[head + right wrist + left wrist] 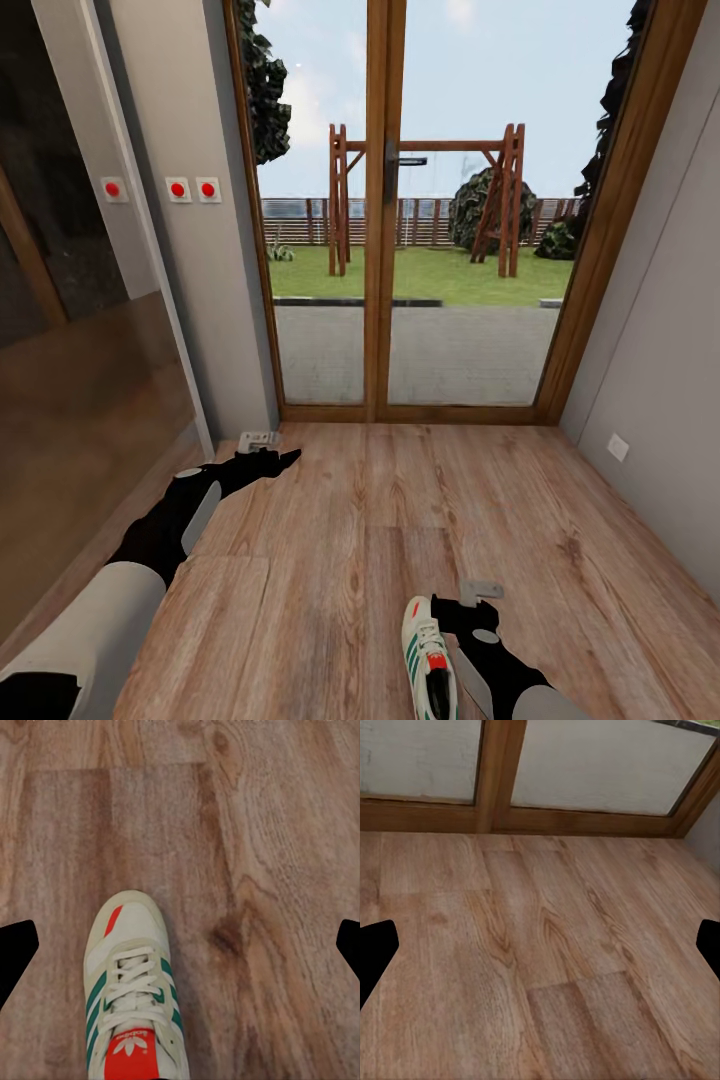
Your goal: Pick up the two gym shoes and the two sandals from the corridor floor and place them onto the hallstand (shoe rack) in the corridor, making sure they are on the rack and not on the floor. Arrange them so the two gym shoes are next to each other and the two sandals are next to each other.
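One gym shoe (pixel 428 662), cream-white with green stripes and a red tongue patch, lies on the wood-plank corridor floor (pixel 340 520) just left of my right forearm. In the right wrist view the same gym shoe (pixel 131 990) points its toe away from the camera, and the black fingertips (pixel 16 954) stand far apart at the picture's edges. My right gripper (pixel 482 590) is open above the floor, level with the shoe's toe. My left gripper (pixel 260 440) is open, low beside the left wall near the door. The other gym shoe, the sandals and the hallstand are out of view.
A wood-framed glass double door (pixel 385 250) closes the corridor ahead, with a garden beyond. A grey wall with red switches (pixel 178 188) and a dark glossy panel (pixel 70 330) run along the left. The right wall carries a socket (pixel 618 447).
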Robot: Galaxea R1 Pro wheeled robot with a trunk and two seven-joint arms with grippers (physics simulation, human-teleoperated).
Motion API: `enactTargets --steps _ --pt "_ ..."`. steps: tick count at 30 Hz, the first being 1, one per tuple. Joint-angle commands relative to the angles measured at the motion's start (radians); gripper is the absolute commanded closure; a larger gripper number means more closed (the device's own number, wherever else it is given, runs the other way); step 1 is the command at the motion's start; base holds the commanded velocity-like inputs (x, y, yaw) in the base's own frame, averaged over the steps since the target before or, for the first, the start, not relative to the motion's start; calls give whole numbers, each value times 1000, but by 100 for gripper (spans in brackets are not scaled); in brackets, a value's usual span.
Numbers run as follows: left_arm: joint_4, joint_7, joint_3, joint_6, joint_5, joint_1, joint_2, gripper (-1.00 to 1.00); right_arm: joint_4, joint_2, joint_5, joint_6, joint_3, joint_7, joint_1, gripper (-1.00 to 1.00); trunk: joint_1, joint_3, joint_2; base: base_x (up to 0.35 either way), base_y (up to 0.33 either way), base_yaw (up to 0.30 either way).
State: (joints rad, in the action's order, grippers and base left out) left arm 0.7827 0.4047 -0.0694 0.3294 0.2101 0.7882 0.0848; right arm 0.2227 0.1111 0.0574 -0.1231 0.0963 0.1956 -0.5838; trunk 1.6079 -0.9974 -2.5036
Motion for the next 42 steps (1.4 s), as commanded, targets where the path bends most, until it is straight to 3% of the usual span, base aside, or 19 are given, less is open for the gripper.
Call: enactTargets --steps 1,13,32,42 --pt "1 -1 -3 8 11 0 1 -100 -1 1 6 -4 8 1 -1 -100 0 -1 0 0 0 0" --pt "0 0 -1 11 10 0 5 -100 -1 1 3 -4 8 1 -1 -100 0 -2 0 0 0 0" --pt "1 0 -1 11 11 0 6 -100 -1 1 4 -4 8 1 -1 -100 8 -103 -5 0 0 3" --pt "1 0 -1 11 11 0 6 -100 -1 1 4 -4 8 1 -1 -100 13 -157 -7 0 0 128"
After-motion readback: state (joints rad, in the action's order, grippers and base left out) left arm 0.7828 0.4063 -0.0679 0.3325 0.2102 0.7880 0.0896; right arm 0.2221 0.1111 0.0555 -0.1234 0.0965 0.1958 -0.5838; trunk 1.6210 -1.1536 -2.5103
